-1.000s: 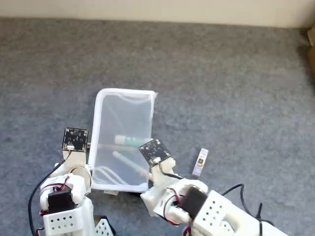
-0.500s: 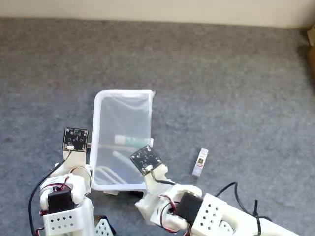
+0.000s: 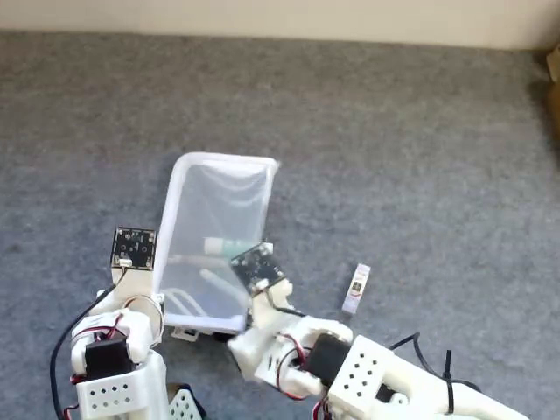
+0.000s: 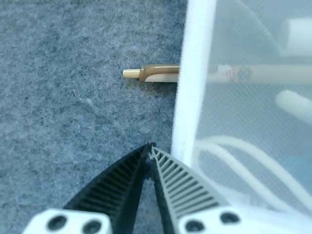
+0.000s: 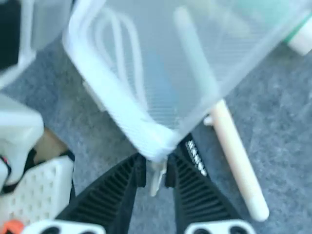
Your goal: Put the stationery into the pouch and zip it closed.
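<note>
The translucent white mesh pouch (image 3: 219, 219) lies on the grey carpet in front of both arms. Through it I see a green-and-white stick (image 3: 226, 248), a cream pen (image 3: 210, 280) and a white cable (image 3: 188, 306). My right gripper (image 5: 156, 170) is closing on the small zipper tab (image 5: 157, 179) at the pouch's near corner (image 5: 155, 144); the cream pen (image 5: 239, 161) pokes out beside it. My left gripper (image 4: 150, 148) is shut, its tips on the carpet right beside the pouch's white border (image 4: 192, 92). A tan pen (image 4: 151, 73) sticks out past that border.
A small white item with a dark mark (image 3: 356, 289) lies loose on the carpet to the right of the pouch. The carpet ends at a pale wall strip (image 3: 280, 17) at the back. Open carpet spreads to the right and behind the pouch.
The right arm has shifted left along the pouch's near edge. The pouch's near end swung left with it, so the pouch now lies more tilted. The left arm has not moved.
</note>
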`<state>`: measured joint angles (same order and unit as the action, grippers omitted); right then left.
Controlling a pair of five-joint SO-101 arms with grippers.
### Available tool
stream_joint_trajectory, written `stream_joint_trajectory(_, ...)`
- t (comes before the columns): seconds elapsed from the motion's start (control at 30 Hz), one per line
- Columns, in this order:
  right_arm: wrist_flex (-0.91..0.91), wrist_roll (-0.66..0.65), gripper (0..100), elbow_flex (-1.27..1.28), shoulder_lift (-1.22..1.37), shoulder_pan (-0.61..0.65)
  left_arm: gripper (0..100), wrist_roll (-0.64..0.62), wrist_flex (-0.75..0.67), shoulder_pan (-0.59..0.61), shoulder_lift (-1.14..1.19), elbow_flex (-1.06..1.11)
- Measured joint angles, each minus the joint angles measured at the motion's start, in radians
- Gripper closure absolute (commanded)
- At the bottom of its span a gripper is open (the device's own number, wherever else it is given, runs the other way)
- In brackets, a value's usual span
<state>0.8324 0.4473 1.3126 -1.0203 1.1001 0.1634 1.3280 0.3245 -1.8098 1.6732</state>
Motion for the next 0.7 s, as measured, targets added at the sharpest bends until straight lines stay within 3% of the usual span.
stream_joint_trajectory(0.33,-0.08,0.0,95.6,0.071,0.003,-0.052,99,0.0,0.0,0.0,0.0,0.0)
stream_joint_trajectory(0.53,-0.077,0.0,82.7,0.072,0.003,-0.052,99,0.0,0.0,0.0,0.0,0.0)
stream_joint_trajectory(0.7,-0.044,0.0,84.2,0.072,0.003,-0.031,99,0.0,0.0,0.0,0.0,0.0)
